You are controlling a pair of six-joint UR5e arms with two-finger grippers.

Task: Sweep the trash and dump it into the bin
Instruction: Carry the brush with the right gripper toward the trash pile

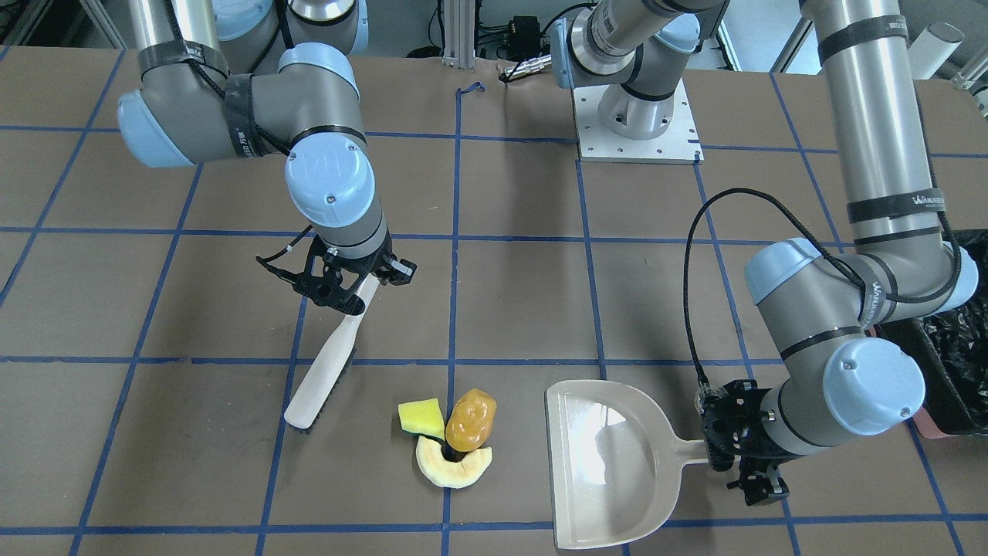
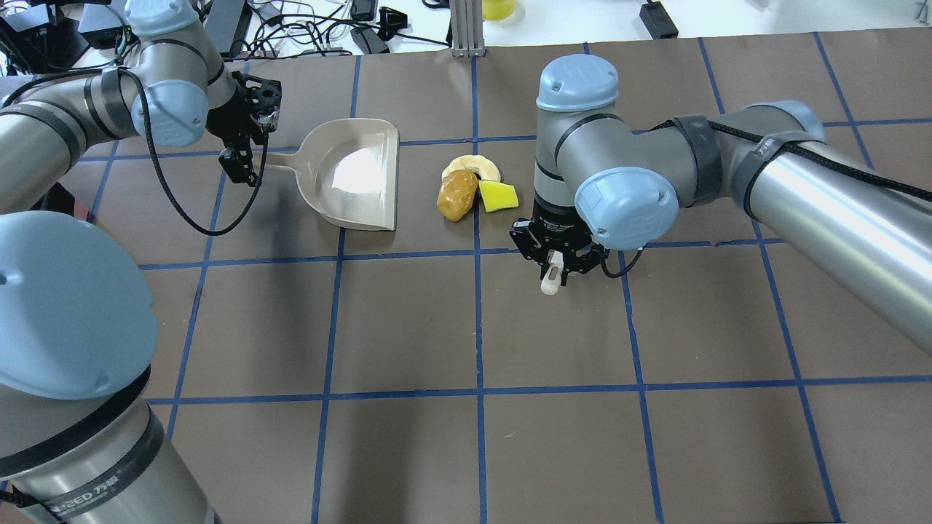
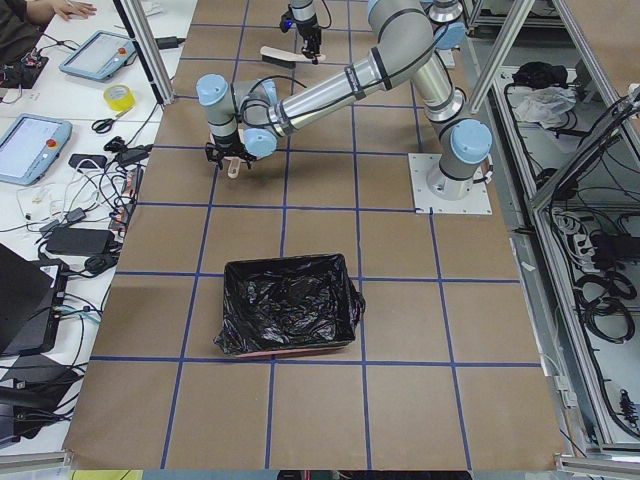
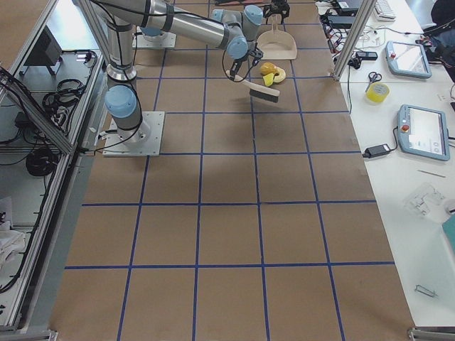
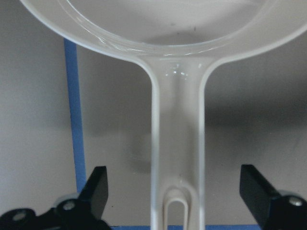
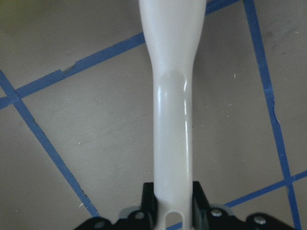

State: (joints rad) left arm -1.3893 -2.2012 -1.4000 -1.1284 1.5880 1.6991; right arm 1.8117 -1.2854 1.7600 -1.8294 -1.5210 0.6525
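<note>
On the worktop (image 1: 540, 309), between brush (image 1: 323, 374) and dustpan (image 1: 610, 463), a tight cluster of trash (image 1: 463, 432): yellow sponge wedge (image 1: 422, 417), amber lump (image 1: 469, 421) against it and overlapping the cream crescent slice (image 1: 454, 469). Right pincer (image 6: 173, 203): clamped tight around the white brush handle, brush head sloping down near the sponge. Left pincer (image 5: 176, 190): spread wide, fingers (image 5: 96, 191) either side of the dustpan handle, clear of it. Dustpan mouth toward the trash, just apart. Black-lined bin (image 3: 288, 305) well apart, out on the robot's left.
</note>
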